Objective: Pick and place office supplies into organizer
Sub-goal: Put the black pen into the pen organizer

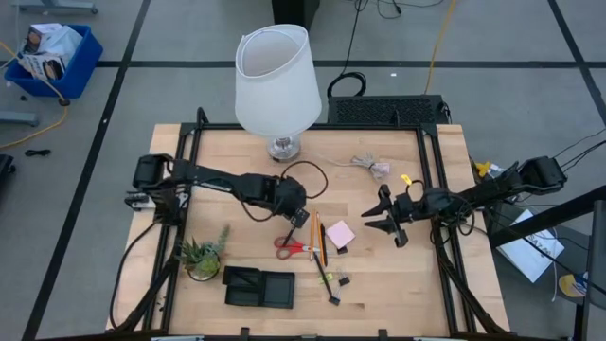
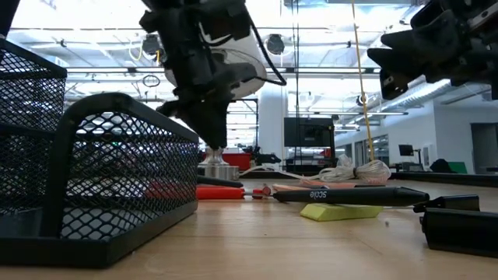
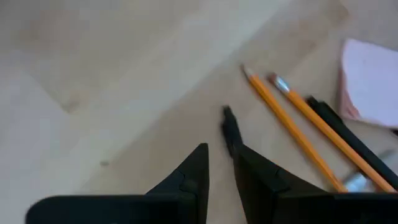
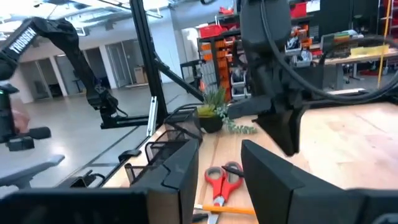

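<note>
**Table inventory: supplies loose, tray unfilled**

- Left gripper (image 1: 301, 217): hovering at mid-table, just above the upper ends of the pencils; fingers (image 3: 186, 180) standing a narrow gap apart, gripping nothing. A black pen is lying at the fingertips.
- Right gripper (image 1: 386, 220): waiting right of the pink pad, fingers part open, carrying nothing.
- Scissors (image 1: 292, 247), red-handled: lying flat on the table, just left of the pencils.
- Orange pencils (image 1: 320, 240) and a dark pen: lying side by side, between scissors and pad.
- Pink sticky-note pad (image 1: 341, 234): resting just right of the pencils.
- Binder clips (image 1: 338, 281): sitting below the pad, near the table's front.
- Organizer (image 1: 258, 287), black mesh tray: sitting at the front edge, beside the potted plant (image 1: 203, 254), apart from every supply.
- Lamp (image 1: 278, 80) and coiled cable (image 1: 371, 166): standing toward the back.
</note>
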`<action>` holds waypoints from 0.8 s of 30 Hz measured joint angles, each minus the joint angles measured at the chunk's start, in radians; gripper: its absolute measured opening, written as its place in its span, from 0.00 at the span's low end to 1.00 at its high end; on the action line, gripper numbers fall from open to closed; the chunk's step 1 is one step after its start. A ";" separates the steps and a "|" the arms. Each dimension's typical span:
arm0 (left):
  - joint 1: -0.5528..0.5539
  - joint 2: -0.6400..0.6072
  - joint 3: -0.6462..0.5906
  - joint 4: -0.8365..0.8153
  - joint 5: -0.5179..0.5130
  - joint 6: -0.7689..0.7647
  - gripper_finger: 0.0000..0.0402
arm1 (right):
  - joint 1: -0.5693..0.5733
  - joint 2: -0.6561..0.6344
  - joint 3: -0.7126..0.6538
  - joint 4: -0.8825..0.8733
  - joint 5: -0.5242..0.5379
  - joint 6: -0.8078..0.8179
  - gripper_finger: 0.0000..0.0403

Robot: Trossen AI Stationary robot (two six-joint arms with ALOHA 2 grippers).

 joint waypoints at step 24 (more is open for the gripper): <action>-0.038 0.067 0.093 -0.010 0.033 -0.011 0.59 | 0.033 0.000 -0.001 -0.049 -0.002 0.098 0.29</action>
